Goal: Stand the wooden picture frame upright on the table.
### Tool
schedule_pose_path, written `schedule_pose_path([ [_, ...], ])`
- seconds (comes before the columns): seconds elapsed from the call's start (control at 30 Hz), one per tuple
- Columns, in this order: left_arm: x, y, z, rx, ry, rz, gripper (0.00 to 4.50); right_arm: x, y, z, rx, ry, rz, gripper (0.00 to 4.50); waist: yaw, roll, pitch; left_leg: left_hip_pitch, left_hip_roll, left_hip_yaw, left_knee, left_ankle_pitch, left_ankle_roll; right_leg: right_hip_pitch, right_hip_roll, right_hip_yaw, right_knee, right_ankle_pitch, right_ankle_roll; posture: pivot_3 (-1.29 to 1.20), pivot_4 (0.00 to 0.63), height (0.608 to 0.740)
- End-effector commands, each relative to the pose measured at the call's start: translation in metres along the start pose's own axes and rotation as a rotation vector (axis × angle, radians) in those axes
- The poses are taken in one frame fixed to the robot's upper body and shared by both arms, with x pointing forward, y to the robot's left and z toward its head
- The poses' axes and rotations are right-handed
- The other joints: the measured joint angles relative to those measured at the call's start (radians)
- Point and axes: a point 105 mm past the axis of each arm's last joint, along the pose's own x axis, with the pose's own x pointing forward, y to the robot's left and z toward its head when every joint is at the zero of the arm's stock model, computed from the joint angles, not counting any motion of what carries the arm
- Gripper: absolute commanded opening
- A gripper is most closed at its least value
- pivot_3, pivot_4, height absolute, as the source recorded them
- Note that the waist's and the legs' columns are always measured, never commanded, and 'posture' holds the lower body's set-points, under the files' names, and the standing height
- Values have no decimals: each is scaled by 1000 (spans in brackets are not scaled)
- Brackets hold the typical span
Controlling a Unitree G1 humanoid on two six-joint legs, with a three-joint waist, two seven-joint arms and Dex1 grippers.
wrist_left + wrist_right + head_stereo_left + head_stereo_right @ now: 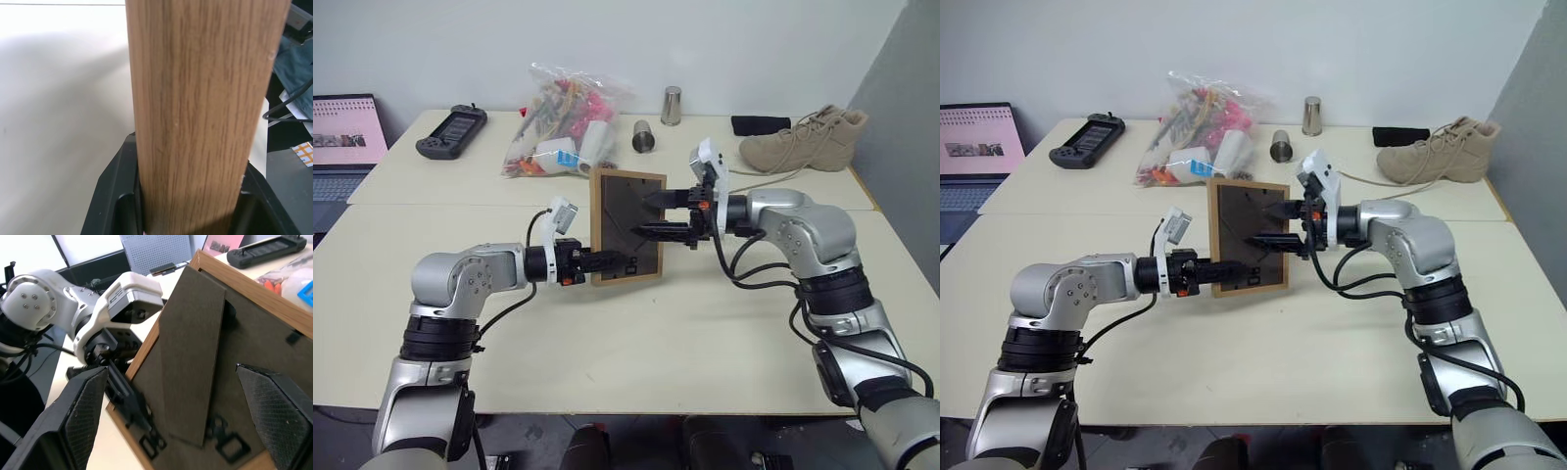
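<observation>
- Laptop (342,142), far left edge of the table (636,352); not part of our task.
- Game controller (451,131), back left, lying flat.
- Our left gripper (595,262): clenched on the lower left edge of the picture frame (625,227). In the left wrist view the wooden edge (205,112) runs up between the two black fingers (110,196), touching both.
- Picture frame: held up over the middle of the table, long axis upright, dark back with its fold-out stand (193,357) turned toward us. We cannot tell whether its bottom edge touches the tabletop.
- Bag of mixed items (563,122), behind the frame, well apart from it.
- Two metal cups (644,136), back centre.
- Our right gripper (668,215): released, jaws spread wide, empty, pointing sideways at the back of the frame from its right side, with the stand lying between the two fingertips in the right wrist view. We judge this arm the one placed to pull the stand out, since the left is occupied holding.
- Boot (803,140), back right.
</observation>
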Motion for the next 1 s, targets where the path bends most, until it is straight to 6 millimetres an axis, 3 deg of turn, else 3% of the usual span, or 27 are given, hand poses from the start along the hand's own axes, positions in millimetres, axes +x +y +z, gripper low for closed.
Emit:
schedule_pose_path([
  [0.03, 0, -10, 15, 69, -35, -41, 1314, 8, 8, 15, -72, -33, 25, 4438, 1, 0, 0, 0, 0, 0, 0, 0, 0, 0, 0, 0, 0, 0, 0, 0, 150, 740],
  [0.27, -1, -11, 13, 68, -35, -35, 1314, 4, 38, 14, -61, -31, 191, 4438, 2, 0, 0, 0, 0, 0, 0, 0, 0, 0, 0, 0, 0, 0, 0, 0, 150, 740],
  [0.43, -2, -9, 13, 64, -38, -21, 1314, -13, 42, 7, -18, 3, 236, 4438, 2, 0, 0, 0, 0, 0, 0, 0, 0, 0, 0, 0, 0, 0, 0, 0, 150, 740],
  [0.63, -3, -8, 13, 63, -38, -17, 1314, -20, 43, 7, 9, 7, 249, 4438, 1, 0, 0, 0, 0, 0, 0, 0, 0, 0, 0, 0, 0, 0, 0, 0, 150, 740],
  [0.83, 0, -15, 17, 36, -49, -56, 1314, -29, 16, -7, -27, 41, 86, 4438, 2, 0, 0, 0, 0, 0, 0, 0, 0, 0, 0, 0, 0, 0, 0, 0, 150, 740],
  [1.0, -4, -23, 18, -43, -51, -108, 1314, -63, -10, -23, -51, 101, -49, 4438, 3, 0, 0, -1, 0, 0, 0, 0, 0, 0, 0, 0, -1, 0, 0, 0, 150, 740],
])
